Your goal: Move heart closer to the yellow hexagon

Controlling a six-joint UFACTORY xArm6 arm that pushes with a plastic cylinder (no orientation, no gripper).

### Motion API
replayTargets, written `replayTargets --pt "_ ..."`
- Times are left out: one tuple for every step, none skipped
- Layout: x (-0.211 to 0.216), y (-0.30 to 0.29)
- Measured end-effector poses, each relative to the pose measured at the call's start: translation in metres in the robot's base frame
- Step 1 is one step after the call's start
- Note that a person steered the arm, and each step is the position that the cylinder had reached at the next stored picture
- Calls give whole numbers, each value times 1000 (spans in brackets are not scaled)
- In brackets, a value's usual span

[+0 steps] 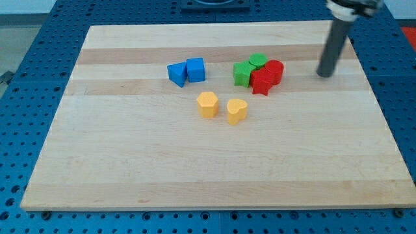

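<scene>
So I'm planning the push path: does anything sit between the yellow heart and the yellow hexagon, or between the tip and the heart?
Nothing lies between the yellow heart and the yellow hexagon; only bare board separates them. My tip is at the view's upper right, and the red blocks lie near its straight line to the heart.

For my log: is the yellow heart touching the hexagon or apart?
Apart: bare wood shows between the yellow heart and the hexagon. My tip is far right.
</scene>
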State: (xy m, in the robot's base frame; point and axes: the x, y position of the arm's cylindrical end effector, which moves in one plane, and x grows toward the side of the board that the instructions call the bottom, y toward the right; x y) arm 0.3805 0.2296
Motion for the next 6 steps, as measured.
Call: replayTargets --pt "46 -6" --pt "66 -28" --pt "79 -55" --pt "87 -95" --pt "87 -144" --pt "87 -190"
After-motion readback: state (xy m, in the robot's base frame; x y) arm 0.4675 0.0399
